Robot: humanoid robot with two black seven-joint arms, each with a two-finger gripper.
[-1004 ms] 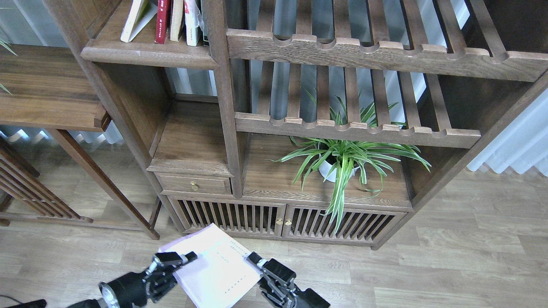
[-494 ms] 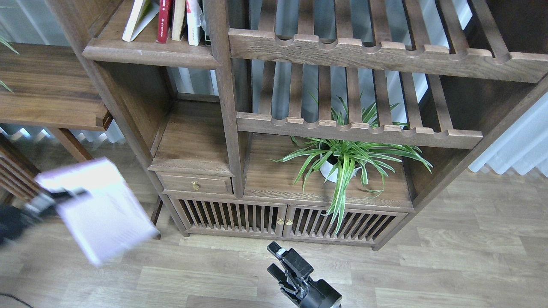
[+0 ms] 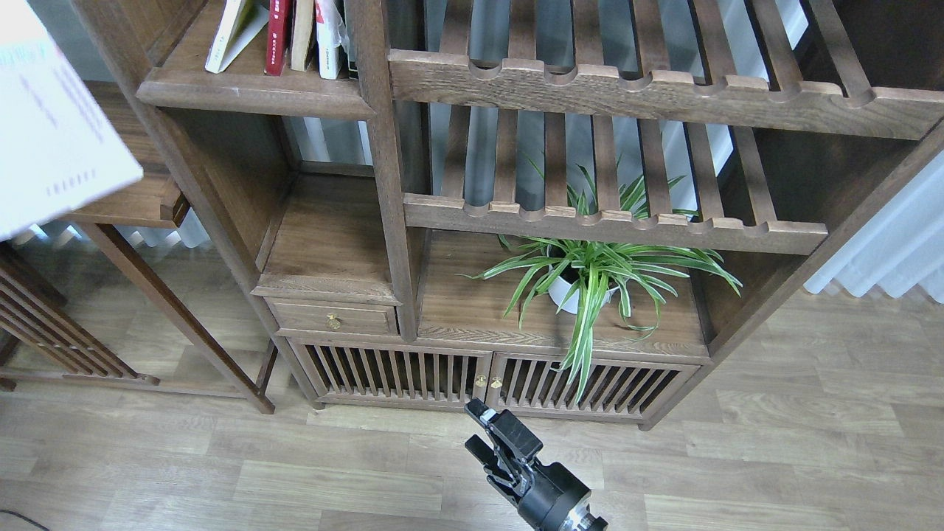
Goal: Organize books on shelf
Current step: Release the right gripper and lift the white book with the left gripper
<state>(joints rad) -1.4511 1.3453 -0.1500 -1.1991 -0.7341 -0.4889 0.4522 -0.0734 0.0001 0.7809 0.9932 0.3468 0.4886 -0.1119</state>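
The pale lavender-white book (image 3: pixel 55 125) fills the upper left corner of the head view, tilted, close to the camera. My left gripper does not show; whatever holds the book is hidden behind it or off the left edge. The shelf (image 3: pixel 251 92) is the solid dark-brown board with a rounded lip at top left. On it stand a leaning pale yellow-green book (image 3: pixel 227 33), a dark-red book (image 3: pixel 279 33) and other upright books (image 3: pixel 324 37). My right gripper (image 3: pixel 478 429) is low at bottom centre, open and empty, in front of the cabinet doors.
Two slatted racks with notched rails (image 3: pixel 627 88) fill the bookcase's right side. A potted spider plant (image 3: pixel 590 276) sits below them. A small drawer (image 3: pixel 335 318) and slatted doors (image 3: pixel 479 380) are at the base. A wooden side table (image 3: pixel 140 199) stands at left.
The lavender-white book has swung from between both grippers at the bottom, out to the left, then up into the top left corner. The right gripper stays open and low.
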